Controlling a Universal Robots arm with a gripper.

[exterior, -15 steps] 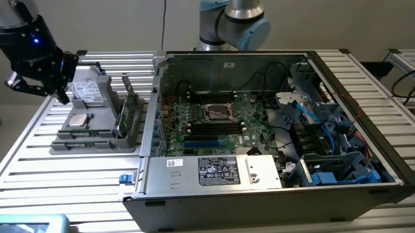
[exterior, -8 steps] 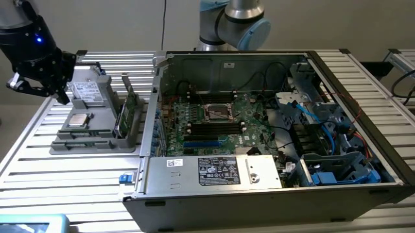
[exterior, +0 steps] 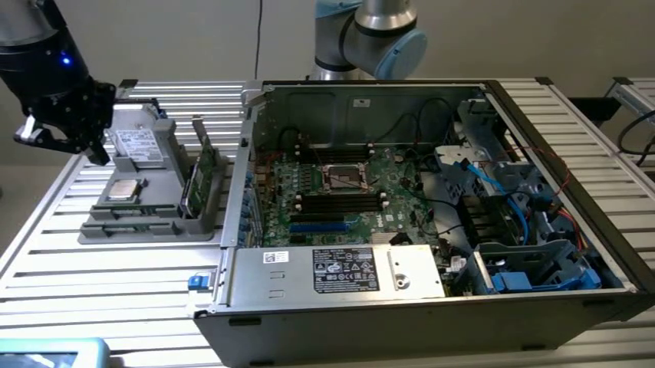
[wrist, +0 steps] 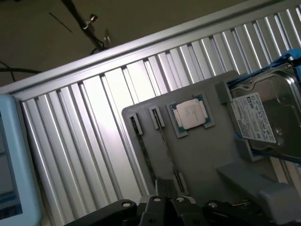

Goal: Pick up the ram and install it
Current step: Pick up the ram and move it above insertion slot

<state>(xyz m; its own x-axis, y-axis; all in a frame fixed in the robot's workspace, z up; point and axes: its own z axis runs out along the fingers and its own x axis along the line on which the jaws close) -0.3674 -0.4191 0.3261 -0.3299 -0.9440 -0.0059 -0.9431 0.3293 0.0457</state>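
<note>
— Where do we have the hand (exterior: 90, 149)?
— At the exterior view's left, up by the grey tray (exterior: 153, 218), near the drive (exterior: 135, 144). It's pinched tight, nothing in it.
— And the ram (exterior: 192, 190)?
— We see it on edge in the tray, along the tray's front, well apart from the hand. Tray and case share the slatted bench (exterior: 103, 264).

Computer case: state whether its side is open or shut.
Open: no side panel covers the computer case, and its motherboard lies exposed.
</note>
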